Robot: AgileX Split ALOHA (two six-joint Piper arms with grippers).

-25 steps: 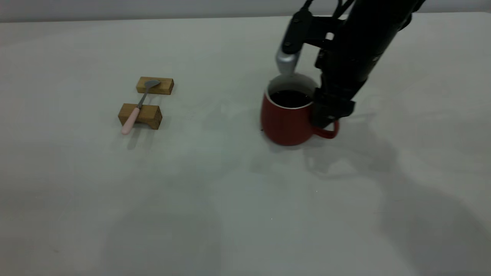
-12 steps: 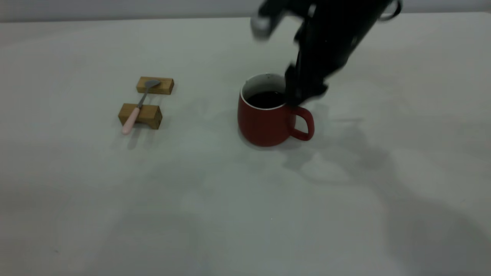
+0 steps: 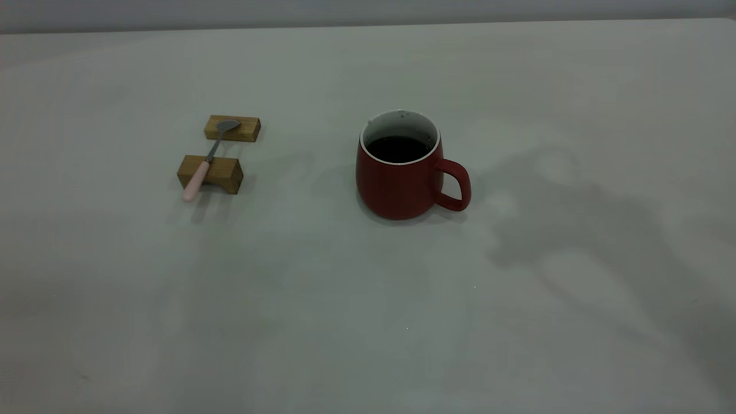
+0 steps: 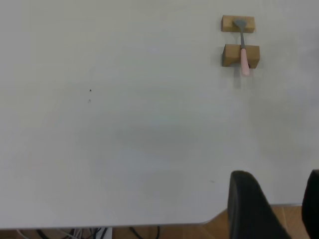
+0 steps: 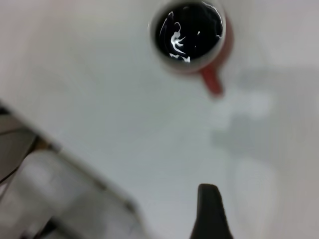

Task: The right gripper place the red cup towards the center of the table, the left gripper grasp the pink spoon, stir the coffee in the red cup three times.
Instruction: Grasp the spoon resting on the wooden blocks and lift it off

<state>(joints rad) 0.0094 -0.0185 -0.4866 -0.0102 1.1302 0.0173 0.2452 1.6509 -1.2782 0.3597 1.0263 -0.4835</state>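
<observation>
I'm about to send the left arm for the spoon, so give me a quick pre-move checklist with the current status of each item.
1. red cup upright near the table centre: ok.
2. coffee inside, no spill seen: ok.
3. pink spoon resting across the two wooden blocks, handle free: ok.
4. right gripper clear of the cup: ok.
5. left gripper open: ok.
6. left gripper aligned over the spoon: not ok.

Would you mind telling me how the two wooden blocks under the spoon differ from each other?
The near block looks taller and chunkier than the flatter far block. The near block carries the spoon's pink handle, whose end overhangs it, while the far block carries the grey bowl. Both are brown wood and lie on the table, apart from each other and left of the cup.
</observation>
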